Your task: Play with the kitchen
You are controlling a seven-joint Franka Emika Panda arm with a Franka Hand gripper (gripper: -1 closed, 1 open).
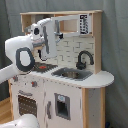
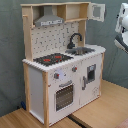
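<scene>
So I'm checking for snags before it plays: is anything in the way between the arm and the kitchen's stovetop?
Nothing visible blocks it. In the first exterior view the arm hangs above the stovetop of the kitchen, with only open space between; its claw is visible up there too.

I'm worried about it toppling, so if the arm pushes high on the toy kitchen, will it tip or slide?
The kitchen looks tall and narrow, so a high push might tip it. Its flat base on the smooth wood floor could instead slide. It looks rigid, not floppy.

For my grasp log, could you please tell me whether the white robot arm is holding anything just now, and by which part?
It cannot be told: the white robot arm reaches over the white and light-wood toy kitchen, but neither exterior view shows clearly whether its gripper holds anything.
</scene>
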